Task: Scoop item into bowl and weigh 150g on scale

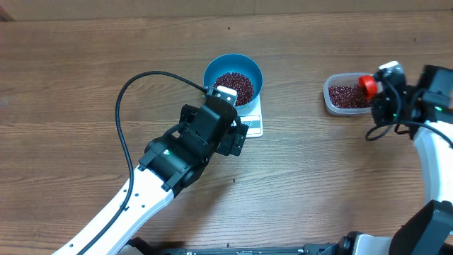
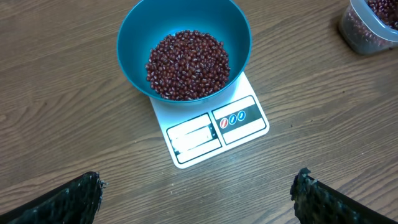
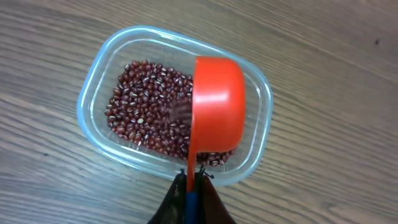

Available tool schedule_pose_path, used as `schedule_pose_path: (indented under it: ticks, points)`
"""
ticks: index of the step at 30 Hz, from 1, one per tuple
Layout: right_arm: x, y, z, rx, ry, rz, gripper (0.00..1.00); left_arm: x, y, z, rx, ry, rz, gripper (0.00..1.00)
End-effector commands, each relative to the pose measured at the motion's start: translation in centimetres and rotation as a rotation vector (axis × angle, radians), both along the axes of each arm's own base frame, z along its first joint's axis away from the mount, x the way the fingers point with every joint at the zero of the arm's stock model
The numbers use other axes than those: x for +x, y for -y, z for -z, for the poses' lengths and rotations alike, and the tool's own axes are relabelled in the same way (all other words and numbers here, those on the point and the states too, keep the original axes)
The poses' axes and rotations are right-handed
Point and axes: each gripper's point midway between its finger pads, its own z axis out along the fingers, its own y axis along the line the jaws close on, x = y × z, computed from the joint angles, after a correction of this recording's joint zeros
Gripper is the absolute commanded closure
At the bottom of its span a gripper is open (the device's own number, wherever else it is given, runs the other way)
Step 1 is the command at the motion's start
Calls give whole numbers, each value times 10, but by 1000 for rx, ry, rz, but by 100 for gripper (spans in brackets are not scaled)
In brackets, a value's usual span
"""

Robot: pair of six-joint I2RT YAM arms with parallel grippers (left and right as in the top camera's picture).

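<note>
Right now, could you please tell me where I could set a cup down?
Bare table left of the bowl, and between the scale and the tub. Crowded: in front of the scale, where the open left gripper hovers, and over the tub, where the right gripper holds the scoop.

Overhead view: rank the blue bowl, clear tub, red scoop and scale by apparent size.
1. blue bowl
2. clear tub
3. red scoop
The scale is mostly covered from above, so it stays unranked.
</note>
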Motion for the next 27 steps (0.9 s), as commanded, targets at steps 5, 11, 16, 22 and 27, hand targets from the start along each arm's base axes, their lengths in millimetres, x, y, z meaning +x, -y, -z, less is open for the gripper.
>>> schedule_pose_path:
  ticks: [5,11,16,22,27]
  points:
    - [10,7,-18,19,67,136,96,0,-2,-3,-4,11,-12,0]
    - [20,-66,-50,354,191,-153,96,0,-2,-3,-4,11,-12,0]
    - [10,-112,-87,581,285,-387,96,0,-2,-3,-4,11,-12,0]
    - [1,-160,-98,648,281,-545,96,0,-2,-3,-4,11,-12,1]
    - [2,-195,-88,578,247,-593,96,0,-2,-3,-5,11,-12,0]
